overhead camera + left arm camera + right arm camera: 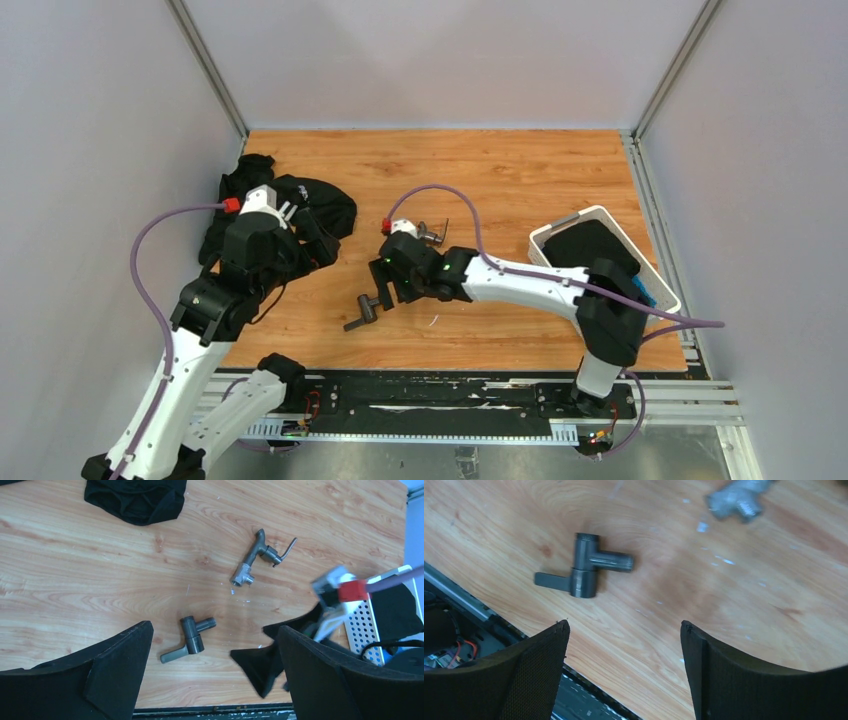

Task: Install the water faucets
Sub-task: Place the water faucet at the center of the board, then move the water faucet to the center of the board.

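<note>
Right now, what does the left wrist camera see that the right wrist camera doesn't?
Only the left wrist: the black cloth, the white basket and the whole lever-handled faucet. Only the right wrist: orange wires below the table edge. Both: the short T-shaped faucet lying on the wooden table, plus the lever-handled faucet's grey end, blurred.

Your bench is a wood-grain top that fills the middle of the overhead view. At its upper left lies a crumpled black cloth. Along the right edge sits a white basket, set at an angle. Near the lower centre you have a T-shaped faucet piece lying flat on its side. Above it, well apart, lies a longer faucet piece with a thin lever handle. Between the two, a few white flecks dot the wood.
</note>
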Robot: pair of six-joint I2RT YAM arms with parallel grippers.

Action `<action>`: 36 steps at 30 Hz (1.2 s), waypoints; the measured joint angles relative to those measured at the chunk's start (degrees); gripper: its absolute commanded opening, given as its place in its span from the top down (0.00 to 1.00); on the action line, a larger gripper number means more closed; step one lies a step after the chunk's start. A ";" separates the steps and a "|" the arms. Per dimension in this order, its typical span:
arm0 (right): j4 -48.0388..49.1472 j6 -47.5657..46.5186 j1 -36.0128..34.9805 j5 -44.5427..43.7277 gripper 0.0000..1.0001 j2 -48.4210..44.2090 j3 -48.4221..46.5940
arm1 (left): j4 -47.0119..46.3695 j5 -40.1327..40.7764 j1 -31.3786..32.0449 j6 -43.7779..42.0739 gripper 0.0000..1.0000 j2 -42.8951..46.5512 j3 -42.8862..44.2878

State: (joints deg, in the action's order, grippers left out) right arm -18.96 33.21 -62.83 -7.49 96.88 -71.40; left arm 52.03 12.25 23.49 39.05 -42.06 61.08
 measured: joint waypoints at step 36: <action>-3.85 -15.19 -4.85 -3.48 0.61 2.67 6.47 | 2.12 -4.46 0.00 -1.11 0.00 5.42 -3.41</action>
State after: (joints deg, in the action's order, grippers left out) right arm -22.81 18.02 -67.68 -10.96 99.55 -64.93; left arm 54.15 7.79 23.49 37.93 -36.64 57.67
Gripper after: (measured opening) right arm 0.317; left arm 0.997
